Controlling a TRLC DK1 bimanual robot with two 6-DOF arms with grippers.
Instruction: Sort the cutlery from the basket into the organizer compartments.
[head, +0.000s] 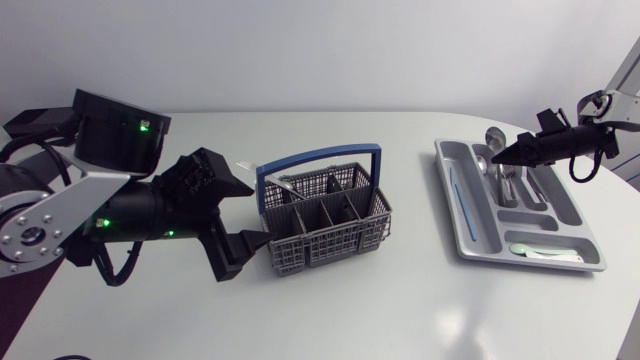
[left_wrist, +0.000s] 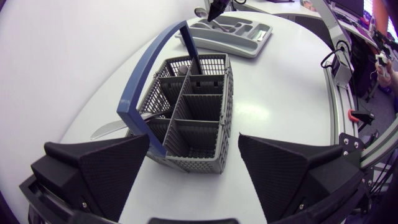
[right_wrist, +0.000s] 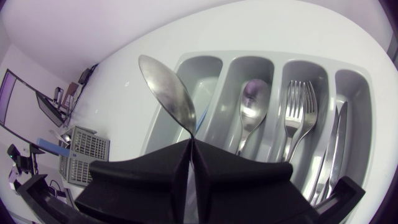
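**Spoon's over the right slot, lower it before dropping**

The right gripper (right_wrist: 191, 146) is clamped on a spoon (right_wrist: 168, 90), bowl pointing out ahead, over the organizer (head: 455, 228) at the right of the head view. It looks to be above the slot with the other spoon. I'd line the handle up with the slot, go low, then let go.

The left gripper (head: 245, 215) is wide open by the basket (head: 330, 225), centre frame.

Hard to see:
- the held spoon's handle is buried in the fingers
- a knife blade (left_wrist: 118, 127) pokes out of the basket, and I can't tell what else is left inside
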